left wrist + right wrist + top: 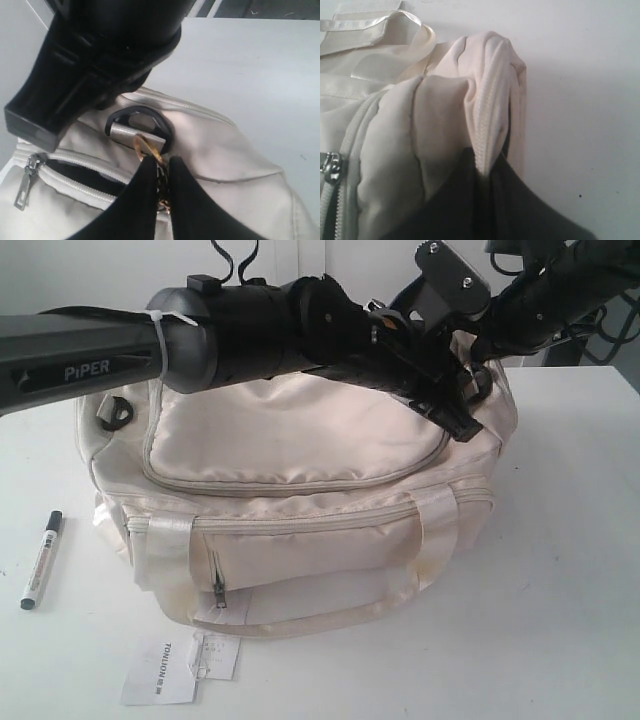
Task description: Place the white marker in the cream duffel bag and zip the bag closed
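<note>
Cream satin duffel bag looks limp, slippery; left gripper clamps its gold ring, right gripper pinches its end seam.

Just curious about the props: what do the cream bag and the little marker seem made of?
The cream duffel bag looks like soft fabric with a satin sheen: it creases and glints. The white marker looks like smooth hard plastic, probably, with a black cap.
</note>
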Controlling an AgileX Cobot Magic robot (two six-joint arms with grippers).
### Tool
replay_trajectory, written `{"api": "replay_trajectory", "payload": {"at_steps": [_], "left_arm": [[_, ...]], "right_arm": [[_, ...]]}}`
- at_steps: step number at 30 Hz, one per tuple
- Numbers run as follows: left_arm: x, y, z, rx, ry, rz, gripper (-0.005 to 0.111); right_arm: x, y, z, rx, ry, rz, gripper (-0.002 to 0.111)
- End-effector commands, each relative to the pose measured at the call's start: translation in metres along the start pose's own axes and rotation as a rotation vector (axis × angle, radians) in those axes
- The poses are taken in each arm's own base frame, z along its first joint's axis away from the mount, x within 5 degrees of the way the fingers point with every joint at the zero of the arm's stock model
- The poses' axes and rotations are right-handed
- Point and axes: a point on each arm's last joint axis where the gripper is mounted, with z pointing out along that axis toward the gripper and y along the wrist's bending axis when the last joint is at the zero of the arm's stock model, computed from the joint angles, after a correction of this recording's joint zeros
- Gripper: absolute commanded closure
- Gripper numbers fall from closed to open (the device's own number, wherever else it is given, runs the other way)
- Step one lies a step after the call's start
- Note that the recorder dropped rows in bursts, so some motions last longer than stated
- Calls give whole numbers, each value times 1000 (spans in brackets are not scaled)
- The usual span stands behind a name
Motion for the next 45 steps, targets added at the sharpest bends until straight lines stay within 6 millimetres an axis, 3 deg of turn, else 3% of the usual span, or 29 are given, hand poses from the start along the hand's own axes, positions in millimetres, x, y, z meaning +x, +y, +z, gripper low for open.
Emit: {"api": "replay_trajectory", "payload": {"at_steps": [1,23,34,45], "left_arm": [[-7,-7,-10,67,26,-11,107],[-5,-19,-24,216,136,-23,107],[-13,-16,-36,201,134,6,107],[-6,-16,-38,203,217,16,107]], "right_arm": [[-5,-5,-4,20,-36,-1,108],[-5,-5,-4,20,-36,-1,108],[-5,-5,-4,20,-36,-1,108],[-5,-5,-4,20,-36,-1,108]]}}
